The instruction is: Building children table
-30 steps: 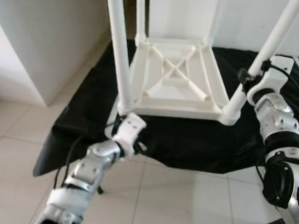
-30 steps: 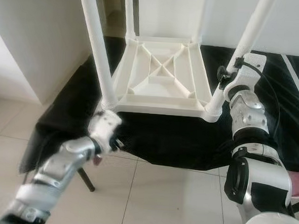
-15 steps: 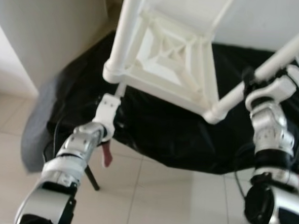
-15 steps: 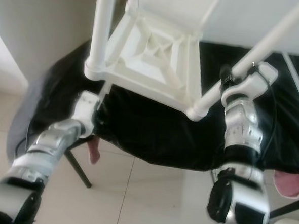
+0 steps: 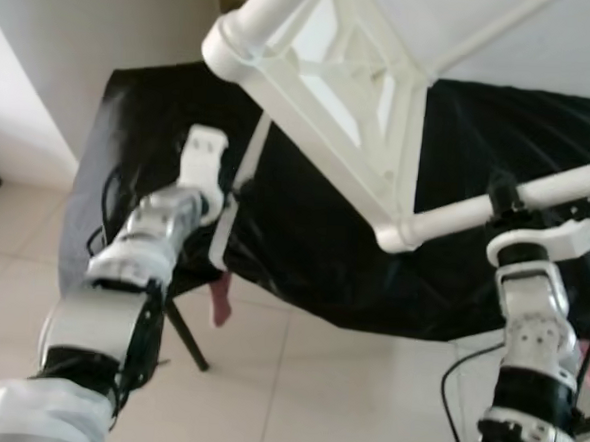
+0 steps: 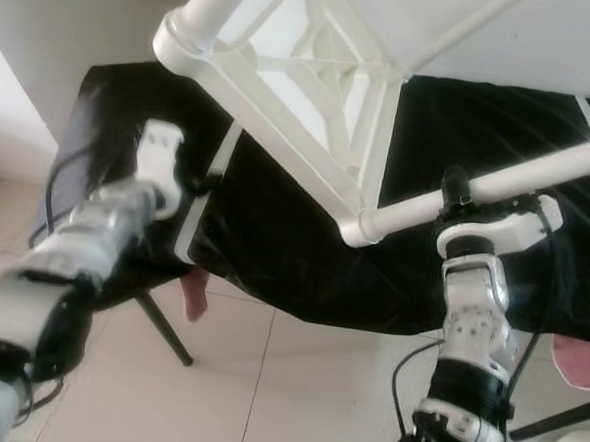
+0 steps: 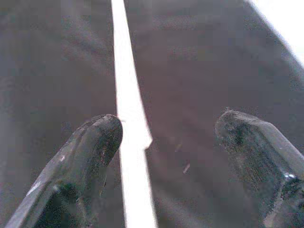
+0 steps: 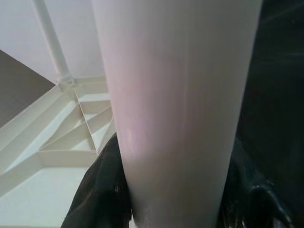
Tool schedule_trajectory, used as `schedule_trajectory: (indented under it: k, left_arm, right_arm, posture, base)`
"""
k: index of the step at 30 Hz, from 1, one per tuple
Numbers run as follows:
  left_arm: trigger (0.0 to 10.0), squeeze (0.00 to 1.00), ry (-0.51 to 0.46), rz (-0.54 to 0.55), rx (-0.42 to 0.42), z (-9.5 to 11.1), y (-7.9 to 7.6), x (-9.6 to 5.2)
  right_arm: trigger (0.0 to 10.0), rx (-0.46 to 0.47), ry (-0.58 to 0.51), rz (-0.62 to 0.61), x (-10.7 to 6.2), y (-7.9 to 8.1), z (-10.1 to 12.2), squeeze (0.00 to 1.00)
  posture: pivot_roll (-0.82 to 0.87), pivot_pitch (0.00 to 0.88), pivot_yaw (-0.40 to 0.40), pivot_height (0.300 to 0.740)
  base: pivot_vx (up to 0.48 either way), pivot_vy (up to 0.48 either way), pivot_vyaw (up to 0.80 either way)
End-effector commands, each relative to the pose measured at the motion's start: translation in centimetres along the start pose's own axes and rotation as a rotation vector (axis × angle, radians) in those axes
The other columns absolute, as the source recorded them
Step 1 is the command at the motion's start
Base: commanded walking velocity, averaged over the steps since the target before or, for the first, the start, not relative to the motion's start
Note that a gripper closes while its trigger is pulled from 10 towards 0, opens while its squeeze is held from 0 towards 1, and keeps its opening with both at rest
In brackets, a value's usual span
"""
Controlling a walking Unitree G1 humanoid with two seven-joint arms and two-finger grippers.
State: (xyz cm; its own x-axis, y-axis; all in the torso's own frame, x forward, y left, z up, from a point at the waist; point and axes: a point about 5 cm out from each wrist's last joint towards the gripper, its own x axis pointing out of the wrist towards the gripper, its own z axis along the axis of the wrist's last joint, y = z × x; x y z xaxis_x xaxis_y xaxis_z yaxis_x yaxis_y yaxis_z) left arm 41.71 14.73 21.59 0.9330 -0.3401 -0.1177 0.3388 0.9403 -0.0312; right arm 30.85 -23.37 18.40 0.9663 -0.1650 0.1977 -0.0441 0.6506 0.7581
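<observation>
Right wrist view pretty much explains the whole setup: the right gripper (image 6: pixel 455 199) has its fingers clenched around one white leg (image 8: pixel 178 109) of the kids' table (image 5: pixel 333 93), and you can see the ribbed underside of the tabletop just past it. From the head cameras the table is tipped way over, hanging in the air by that one leg, with a corner joint (image 5: pixel 399 234) just beside the grip. My guess is it's being swung around to get it onto its feet, which would make the build close to done. The left gripper (image 7: pixel 168 156) isn't holding anything, fingers spread wide, hovering just above the black cloth (image 5: pixel 303 252) right over a white strip (image 7: pixel 130 137) that runs along it, maybe ready to steady things. That cloth drapes over a bench with a thin dark leg (image 5: pixel 186 340) showing underneath. Something pink (image 5: pixel 219 299) dangles below the cloth edge, can't tell what. Pale tiled floor (image 5: pixel 295 391), white wall (image 5: pixel 76 27) on the left.
</observation>
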Motion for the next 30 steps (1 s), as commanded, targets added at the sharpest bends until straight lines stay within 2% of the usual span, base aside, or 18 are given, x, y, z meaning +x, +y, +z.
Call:
schedule_trajectory:
  k: [1, 2, 4, 5, 7, 9, 11, 14, 15, 17, 19, 20, 21, 23, 24, 27, 29, 30]
  left_arm:
    - [10.0, 0.0, 0.0, 0.147, -0.055, 0.0, 0.9, 0.0]
    - [10.0, 0.0, 0.0, 0.147, -0.055, 0.0, 0.9, 0.0]
    - [10.0, 0.0, -0.114, 0.067, -0.155, 3.8, -0.7, 0.7]
    - [10.0, 0.0, -0.114, 0.067, -0.155, 3.8, -0.7, 0.7]
    - [10.0, 0.0, -0.2, -0.041, -0.204, 6.9, -3.1, 1.3]
    - [10.0, 0.0, -0.237, -0.13, -0.198, 8.4, -5.2, 1.7]
    - [10.0, 0.0, -0.251, -0.169, -0.198, 9.0, -6.1, 1.8]
    - [10.0, 0.0, -0.302, -0.327, -0.223, 11.1, -9.8, 1.9]
    - [10.0, 0.0, -0.302, -0.327, -0.223, 11.1, -9.8, 1.9]
    - [10.0, 0.0, -0.324, -0.402, -0.23, 12.1, -11.7, 1.9]
    - [10.0, 0.0, -0.33, -0.425, -0.229, 12.4, -12.3, 1.8]
    - [10.0, 0.0, -0.344, -0.46, -0.227, 13.0, -13.3, 1.7]
    - [10.0, 0.0, -0.356, -0.486, -0.204, 13.4, -14.2, 1.6]
    - [10.0, 0.0, -0.356, -0.486, -0.204, 13.4, -14.2, 1.6]
    - [10.0, 0.0, -0.376, -0.52, -0.17, 14.1, -15.3, 1.4]
    - [10.0, 0.0, -0.389, -0.535, -0.16, 14.5, -15.7, 1.2]
    - [10.0, 0.0, -0.406, -0.55, -0.152, 15.1, -16.2, 1.0]
    - [10.0, 0.0, -0.423, -0.576, -0.141, 15.7, -16.8, 0.8]
  right_arm:
    - [10.0, 0.055, 0.109, -0.053, -1.0, -1.2, -2.3, 0.0]
    - [10.0, 0.055, 0.109, -0.053, -1.0, -1.2, -2.3, 0.0]
    - [10.0, 0.043, 0.142, -0.063, -2.2, -1.8, -2.9, 0.0]
    - [10.0, 0.043, 0.142, -0.063, -2.2, -1.8, -2.9, 0.0]
    - [10.0, 0.024, 0.179, -0.083, -3.2, -2.3, -3.4, 0.0]
    - [10.0, 0.03, 0.195, -0.097, -3.8, -2.5, -3.6, 0.0]
    - [10.0, 0.041, 0.199, -0.101, -4.0, -2.6, -3.7, 0.0]
    - [10.0, 0.053, 0.216, -0.124, -5.0, -3.1, -4.3, 0.0]
    - [10.0, 0.053, 0.216, -0.124, -5.0, -3.1, -4.3, 0.0]
    - [10.0, 0.034, 0.212, -0.154, -5.9, -3.7, -4.6, 0.0]
    - [10.0, 0.031, 0.203, -0.169, -6.4, -4.0, -4.7, 0.0]
    - [10.0, 0.017, 0.182, -0.194, -7.3, -4.4, -4.7, 1.0]
    - [10.0, 0.006, 0.152, -0.213, -8.2, -4.4, -4.3, 1.0]
    - [10.0, 0.006, 0.152, -0.213, -8.2, -4.4, -4.3, 1.0]
    - [10.0, 0.0, 0.109, -0.246, -9.6, -4.4, -3.6, 1.0]
    - [10.0, 0.004, 0.097, -0.265, -10.3, -4.3, -3.3, 1.0]
    - [10.0, 0.005, 0.089, -0.306, -11.5, -4.2, -3.0, 1.0]
    - [10.0, 0.0, 0.087, -0.368, -13.3, -4.4, -2.7, 1.0]
  posture:
    - [-0.06, 0.06, 0.064, 0.74]
    - [-0.06, 0.06, 0.064, 0.74]
    - [-0.06, 0.059, 0.062, 0.74]
    - [-0.06, 0.059, 0.062, 0.74]
    - [-0.05, 0.058, 0.06, 0.74]
    - [-0.05, 0.058, 0.058, 0.74]
    - [-0.05, 0.058, 0.058, 0.74]
    - [-0.04, 0.056, 0.057, 0.74]
    - [-0.04, 0.056, 0.057, 0.74]
    - [-0.04, 0.056, 0.057, 0.74]
    - [-0.03, 0.056, 0.058, 0.74]
    - [-0.03, 0.059, 0.062, 0.74]
    - [-0.03, 0.062, 0.068, 0.74]
    - [-0.03, 0.062, 0.068, 0.74]
    - [-0.05, 0.068, 0.08, 0.74]
    - [-0.05, 0.073, 0.087, 0.74]
    - [-0.06, 0.082, 0.103, 0.74]
    - [-0.08, 0.089, 0.12, 0.74]
  base:
    - [0.0, 0.0, 0.0]
    - [0.0, 0.0, 0.0]
    - [0.0, 0.0, 0.0]
    - [0.0, 0.0, 0.0]
    - [0.0, 0.0, 0.0]
    - [0.0, 0.0, 0.0]
    - [0.0, 0.0, 0.0]
    - [0.0, 0.0, 0.0]
    - [0.0, 0.0, 0.0]
    - [0.0, 0.0, 0.0]
    - [0.0, 0.0, 0.0]
    - [0.0, 0.0, 0.0]
    - [0.0, 0.0, 0.0]
    - [0.0, 0.0, 0.0]
    - [0.0, 0.0, 0.0]
    - [0.0, 0.0, 0.0]
    - [0.0, 0.0, 0.0]
    - [0.0, 0.0, 0.0]
